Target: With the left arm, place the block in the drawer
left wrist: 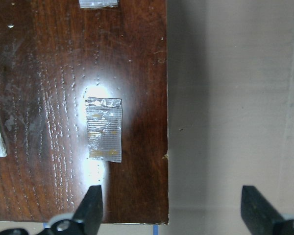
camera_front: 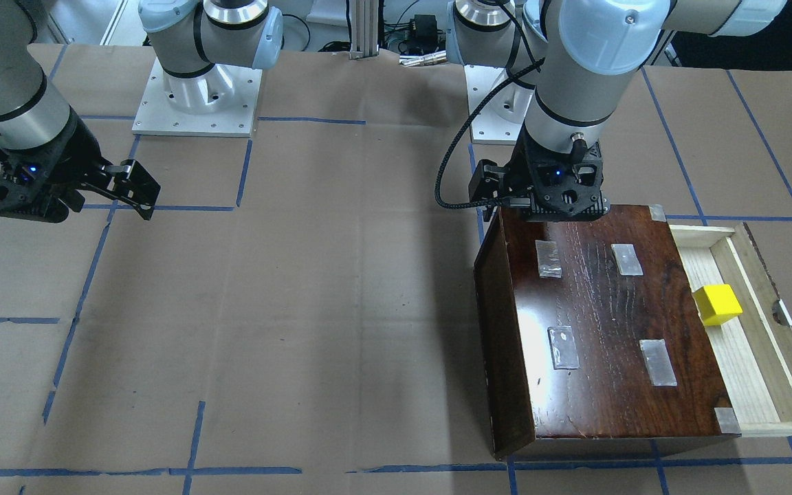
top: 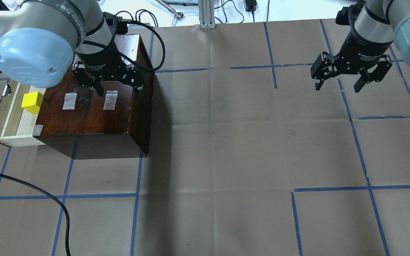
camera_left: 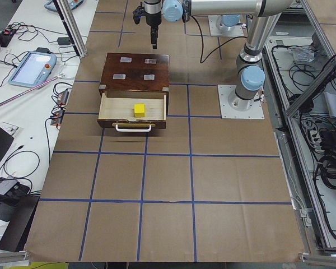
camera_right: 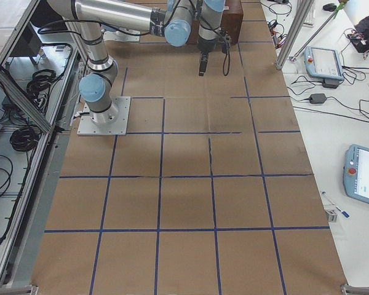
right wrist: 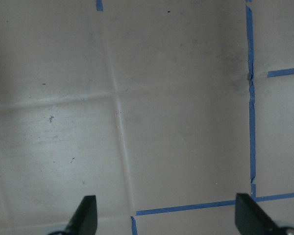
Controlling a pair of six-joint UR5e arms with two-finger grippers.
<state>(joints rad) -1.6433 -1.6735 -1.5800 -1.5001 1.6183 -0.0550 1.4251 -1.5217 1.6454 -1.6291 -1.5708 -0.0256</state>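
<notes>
The yellow block (camera_front: 717, 304) lies in the open pale-wood drawer (camera_front: 764, 357), pulled out of the dark-brown box (camera_front: 609, 330). It also shows in the overhead view (top: 32, 102) and the exterior left view (camera_left: 139, 110). My left gripper (top: 117, 87), on the arm with the black cable, hangs open and empty above the box's top, near the side away from the drawer. Its fingertips (left wrist: 93, 200) straddle the box's edge in the left wrist view. My right gripper (top: 338, 85) is open and empty over bare table, far from the box.
The box (top: 94, 106) carries several tape patches (left wrist: 104, 129) on its top. The table is brown paper with blue tape lines (top: 137, 193). A loose black cable (top: 48, 195) lies at the near left of the overhead view. Arm base plates (camera_front: 196, 96) stand at the back.
</notes>
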